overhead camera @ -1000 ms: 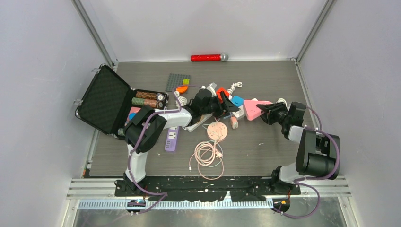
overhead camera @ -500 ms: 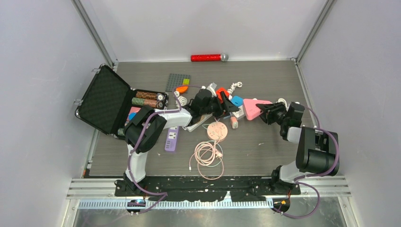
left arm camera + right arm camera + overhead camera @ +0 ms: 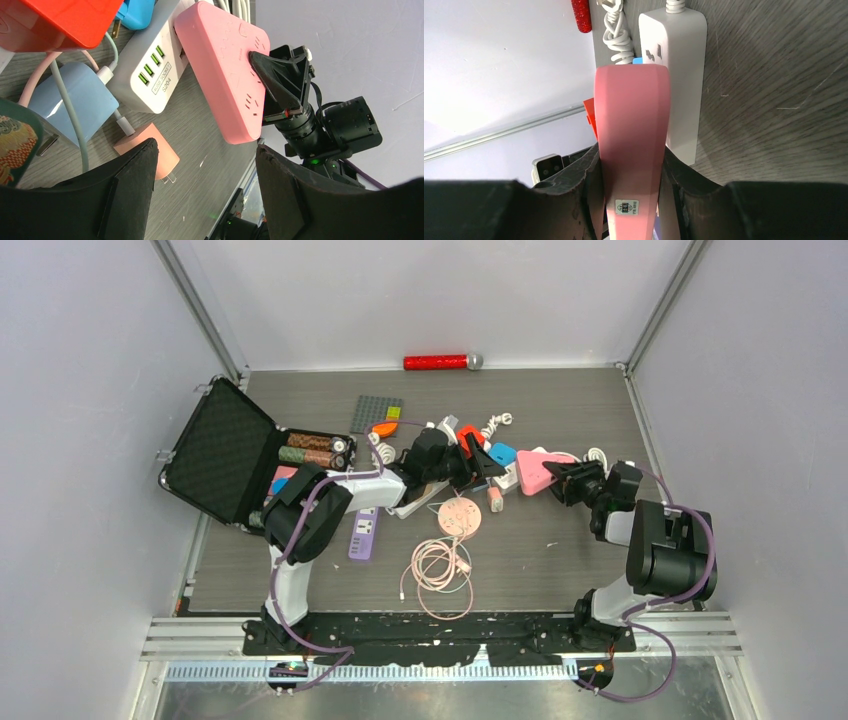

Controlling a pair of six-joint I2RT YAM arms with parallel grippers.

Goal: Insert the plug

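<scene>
Nothing is sitting in the pink power strip [image 3: 631,125] yet. The sockets showing in the left wrist view are all bare, so the insertion itself is waiting to be done. The preparation looks complete on one side: the right claw [image 3: 558,480] is gripping the strip by one end, its fingers pressing on the two flat faces, and is holding it tipped up with the socket face turning toward the left arm.

The plug most likely meant, I am judging, is the small salmon plug [image 3: 140,141]. It is lying flat on the counter [image 3: 560,560] just beside the white USB charger [image 3: 145,70], with its prongs showing at the near end. The left claw [image 3: 206,148] is standing wide open and holding nothing, hovering low with this plug lying outside the gap, close to one finger.

The left arm is reaching out over the middle of the counter, wrist pointing toward the right arm. The right arm is folding back on itself, elbow high, wrist running low and leftward.

Picking the plug up, lining up its prongs and pushing it home are all remaining — most of the task.
</scene>
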